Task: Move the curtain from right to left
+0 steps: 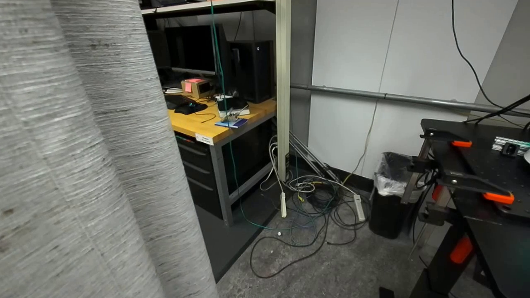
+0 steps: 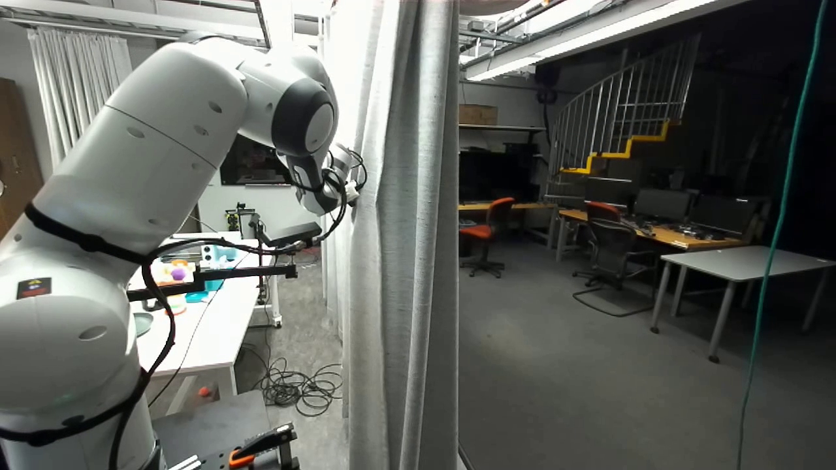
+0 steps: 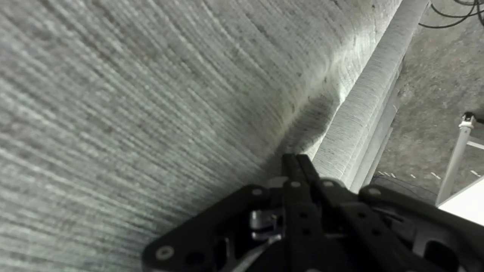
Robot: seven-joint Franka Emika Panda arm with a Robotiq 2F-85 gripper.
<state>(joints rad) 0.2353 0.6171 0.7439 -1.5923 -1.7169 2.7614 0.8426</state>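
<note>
Curtain (image 2: 401, 228) hanging in folds; grey floor (image 2: 555, 385), yellow-stepped staircase (image 2: 615, 155).

Glare high on curtain (image 2: 403, 235); dimness beyond

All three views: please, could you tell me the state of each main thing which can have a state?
Large grey curtain: hanging in deep vertical folds
Gripper: closed at a curtain fold; whether it pinches the fold cannot be told
Monitor beside the computer tower: screen dark
Drawers: appear closed
Waste bin: upright, lined with a clear bag
Floor cables: loose, tangled
</note>
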